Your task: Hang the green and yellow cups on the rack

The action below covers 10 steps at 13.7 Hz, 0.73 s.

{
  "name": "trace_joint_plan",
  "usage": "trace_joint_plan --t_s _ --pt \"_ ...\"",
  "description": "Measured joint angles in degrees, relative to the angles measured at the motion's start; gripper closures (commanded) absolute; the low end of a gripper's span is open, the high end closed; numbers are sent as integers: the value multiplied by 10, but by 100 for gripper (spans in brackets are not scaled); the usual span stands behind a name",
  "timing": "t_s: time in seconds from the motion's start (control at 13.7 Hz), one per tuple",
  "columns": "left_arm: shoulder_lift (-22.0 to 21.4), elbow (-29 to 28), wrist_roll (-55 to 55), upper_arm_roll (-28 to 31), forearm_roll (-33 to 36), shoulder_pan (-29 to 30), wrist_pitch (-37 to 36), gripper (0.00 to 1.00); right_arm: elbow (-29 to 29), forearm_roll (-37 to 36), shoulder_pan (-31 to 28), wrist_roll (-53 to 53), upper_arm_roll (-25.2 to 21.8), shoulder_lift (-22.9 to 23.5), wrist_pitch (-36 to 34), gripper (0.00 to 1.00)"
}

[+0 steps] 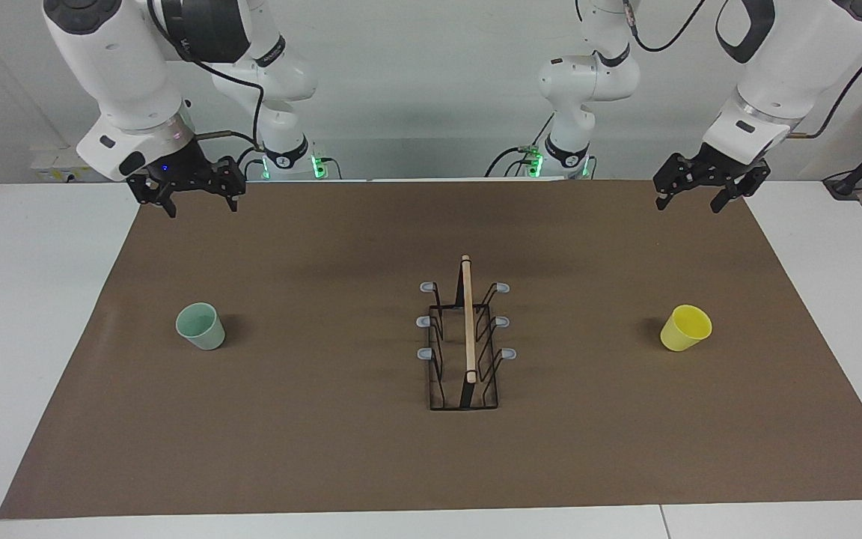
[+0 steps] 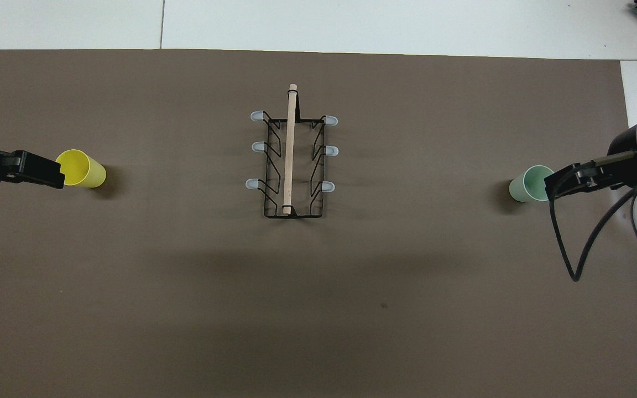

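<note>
Nothing of the task is done as things lie: all six grey-tipped pegs of the rack are bare, and both cups stand on the brown mat that covers the worktop. Both still need picking up, turning over and slipping onto a peg.

The rack sits at the middle of the mat, a narrow black wire frame with a light wooden rod along its top and three pegs down each side. The green cup stands toward the right arm's end of the worktop, the yellow cup toward the left arm's end, each well apart from the rack. Both are small, handleless, tapered tumblers, mouths up and empty.

The right pincer hangs in the air over the mat near the green cup, jaws spread wide, holding nothing. The left pincer hangs likewise at its own end, also wide open and empty. Neither touches a cup
</note>
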Motion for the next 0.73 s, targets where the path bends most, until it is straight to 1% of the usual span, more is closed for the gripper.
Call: trace_joint_plan --t_s 0.73 --pt "0 0 -14 0 0 -1 -1 0 0 0 1 0 0 0 0 0"
